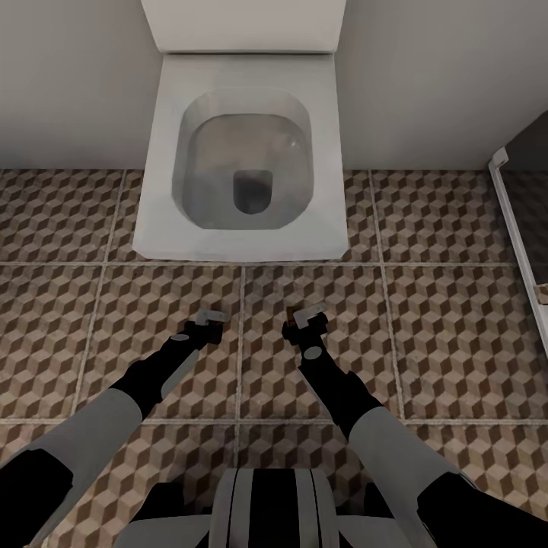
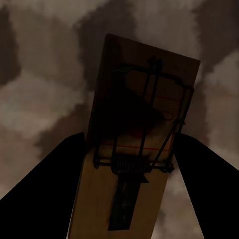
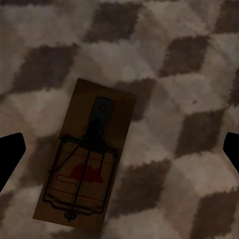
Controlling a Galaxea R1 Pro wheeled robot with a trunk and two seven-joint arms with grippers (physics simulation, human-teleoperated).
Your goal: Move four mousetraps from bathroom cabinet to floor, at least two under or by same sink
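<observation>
In the left wrist view a tan mousetrap [image 2: 137,134] with dark wire sits lengthwise between the dark fingers [image 2: 50,189] of my left gripper [image 2: 130,142], which is shut on it just above the bathroom floor [image 2: 40,99]. Another mousetrap [image 3: 84,159], with a red mark, lies flat on the cube-patterned tiles under my right gripper [image 3: 119,149], which is open with its fingertips [image 3: 10,154] far apart. From the head view, both the left gripper [image 1: 209,320] and the right gripper [image 1: 306,318] hang low over the floor [image 1: 426,335] in front of the toilet. The cabinet and the sink are out of view.
A white square toilet [image 1: 243,228] stands against the grey wall straight ahead, close to both grippers. A white frame rail [image 1: 517,236] runs along the right edge, with a small tan object [image 1: 543,293] beside it. Tiled floor stretches left and right of the arms.
</observation>
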